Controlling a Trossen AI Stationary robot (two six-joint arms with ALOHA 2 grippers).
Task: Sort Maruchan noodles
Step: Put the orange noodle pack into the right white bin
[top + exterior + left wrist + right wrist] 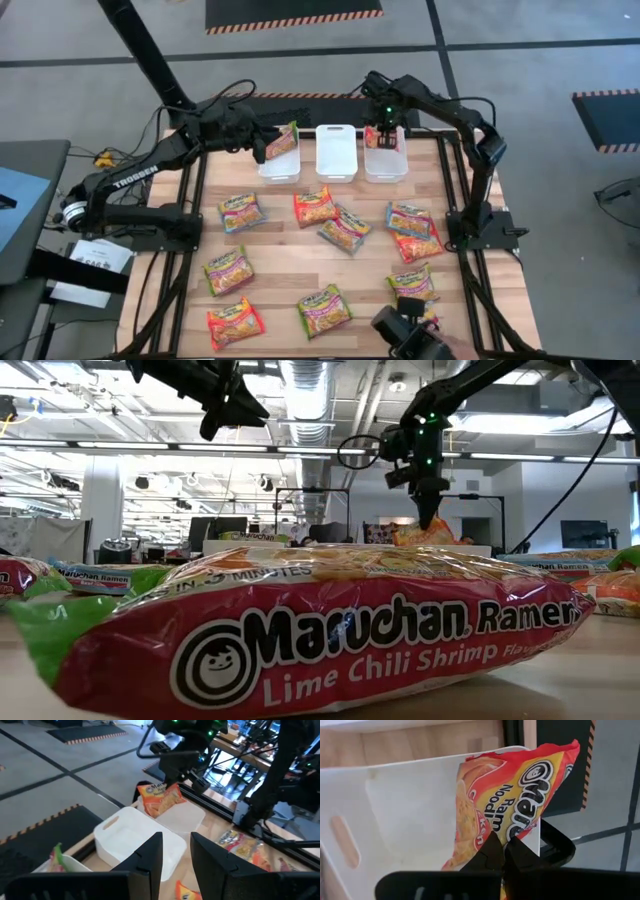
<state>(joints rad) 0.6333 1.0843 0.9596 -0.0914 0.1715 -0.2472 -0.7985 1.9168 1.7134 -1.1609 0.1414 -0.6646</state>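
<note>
My right gripper is shut on an orange-edged Maruchan packet above the right white bin. The gripper and packet also show in the low view and in the left wrist view. My left gripper is open and empty, and hovers by the left white bin. A green-edged packet stands tilted on edge in that bin. Several more packets lie flat on the wooden table. My right gripper pinches one long edge of the orange packet between its two fingers. The fingers come from above and point down. The packet hangs below them with its lower end inside the right bin's rim. I cannot tell whether it touches the bin's floor.
The middle white bin stands between the other two at the table's far edge. A red and green Lime Chili Shrimp packet lies right in front of the low camera. Black frame rails run along the table's left and right sides.
</note>
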